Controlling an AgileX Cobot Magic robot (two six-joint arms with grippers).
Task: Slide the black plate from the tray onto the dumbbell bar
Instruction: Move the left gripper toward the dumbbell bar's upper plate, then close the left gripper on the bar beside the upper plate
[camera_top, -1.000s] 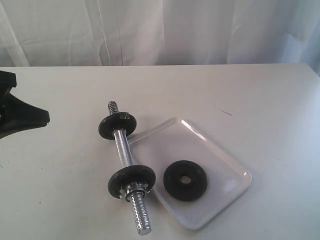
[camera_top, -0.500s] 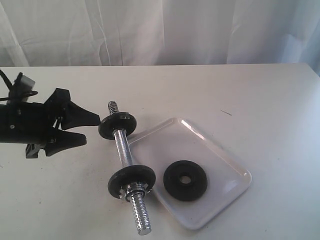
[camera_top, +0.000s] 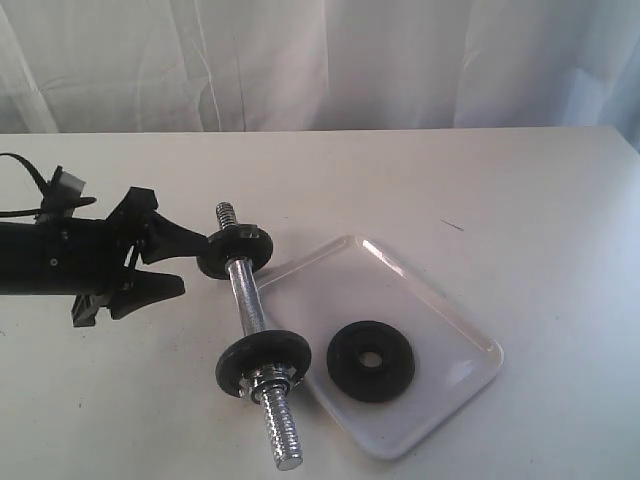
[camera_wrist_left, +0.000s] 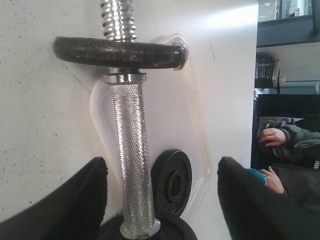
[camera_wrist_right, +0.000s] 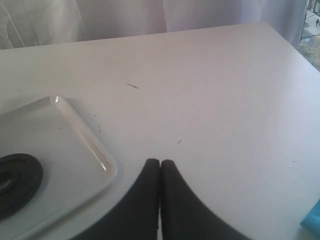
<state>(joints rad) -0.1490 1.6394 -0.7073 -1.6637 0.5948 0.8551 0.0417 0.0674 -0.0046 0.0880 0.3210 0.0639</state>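
Observation:
The black plate (camera_top: 371, 361) lies flat in the white tray (camera_top: 440, 290), also seen in the left wrist view (camera_wrist_left: 171, 182) and the right wrist view (camera_wrist_right: 17, 182). The dumbbell bar (camera_top: 245, 295) rests on the table just left of the tray, with one black disc near each end. My left gripper (camera_top: 193, 264) is open, its upper fingertip close beside the far disc (camera_top: 235, 251). In its wrist view the left gripper (camera_wrist_left: 161, 167) frames the knurled bar (camera_wrist_left: 131, 160), holding nothing. My right gripper (camera_wrist_right: 160, 162) is shut and empty above bare table beside the tray (camera_wrist_right: 75, 130); the exterior view does not show it.
A chrome collar nut (camera_top: 268, 380) sits outside the near disc (camera_top: 264, 362), with the threaded end (camera_top: 282, 440) pointing toward the front table edge. White curtains hang behind the table. A small dark mark (camera_top: 452, 225) lies right of the tray.
My left arm has come in from the far left toward the bar's far disc, and its jaws have spread open. Bar, plate and tray have not moved.

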